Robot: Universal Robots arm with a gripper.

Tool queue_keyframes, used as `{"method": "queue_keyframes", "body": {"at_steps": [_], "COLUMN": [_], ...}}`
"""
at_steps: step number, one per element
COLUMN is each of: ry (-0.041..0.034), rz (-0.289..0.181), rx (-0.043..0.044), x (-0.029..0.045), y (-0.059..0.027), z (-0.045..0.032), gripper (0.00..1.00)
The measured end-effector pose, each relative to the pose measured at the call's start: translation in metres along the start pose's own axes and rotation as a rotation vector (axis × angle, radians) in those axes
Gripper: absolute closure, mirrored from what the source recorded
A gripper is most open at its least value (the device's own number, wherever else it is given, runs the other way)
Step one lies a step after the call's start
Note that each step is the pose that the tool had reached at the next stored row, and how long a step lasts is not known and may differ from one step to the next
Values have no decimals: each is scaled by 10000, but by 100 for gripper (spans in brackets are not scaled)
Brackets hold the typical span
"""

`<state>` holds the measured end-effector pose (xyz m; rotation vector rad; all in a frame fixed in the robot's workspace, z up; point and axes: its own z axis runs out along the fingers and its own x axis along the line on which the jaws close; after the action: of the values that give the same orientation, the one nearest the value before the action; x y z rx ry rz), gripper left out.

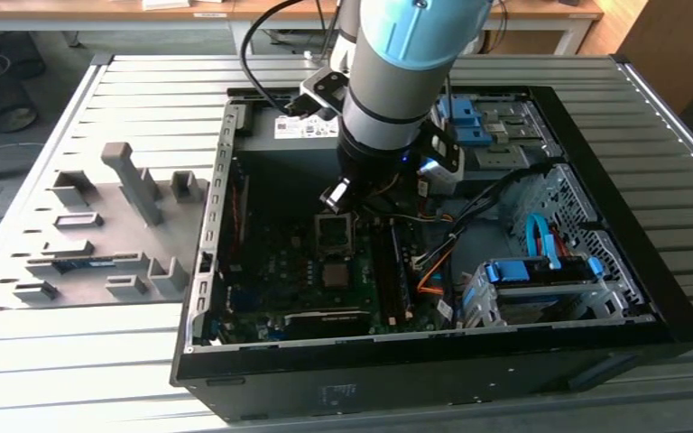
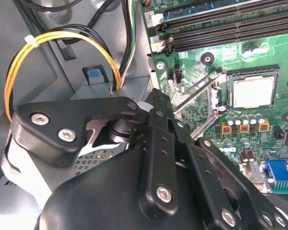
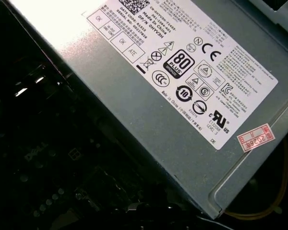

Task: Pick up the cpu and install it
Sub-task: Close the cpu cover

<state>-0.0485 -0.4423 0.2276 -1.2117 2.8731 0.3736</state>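
The cpu (image 2: 252, 91), a small square chip with a pale silvery top, lies flat in its socket on the green motherboard (image 2: 273, 62). The socket's metal frame and lever (image 2: 197, 98) stand swung open beside it. In the second wrist view my black gripper (image 2: 151, 108) hangs a short way from the socket, apart from the chip, with nothing seen in it. In the exterior view the gripper (image 1: 338, 197) hovers inside the open computer case, just above the far end of the socket (image 1: 335, 234).
A grey power supply (image 3: 182, 96) with a white label sits by the case's far wall. Yellow and black cables (image 2: 53, 40) loop near the gripper. Memory slots (image 2: 230, 24) run beside the socket. A drive cage (image 1: 540, 284) fills the exterior view's right. A grey fixture tray (image 1: 106, 225) lies outside the case.
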Motion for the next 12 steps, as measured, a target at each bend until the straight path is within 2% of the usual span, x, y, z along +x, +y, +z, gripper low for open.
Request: {"method": "queue_keyframes", "body": {"at_steps": [4, 8, 12], "ry": [37, 116, 146], "rz": [-169, -516, -648], "rx": [-17, -49, -62], "x": [-1, 0, -2], "y": [0, 0, 3], "z": [-2, -3, -17], "gripper": [90, 90, 90]}}
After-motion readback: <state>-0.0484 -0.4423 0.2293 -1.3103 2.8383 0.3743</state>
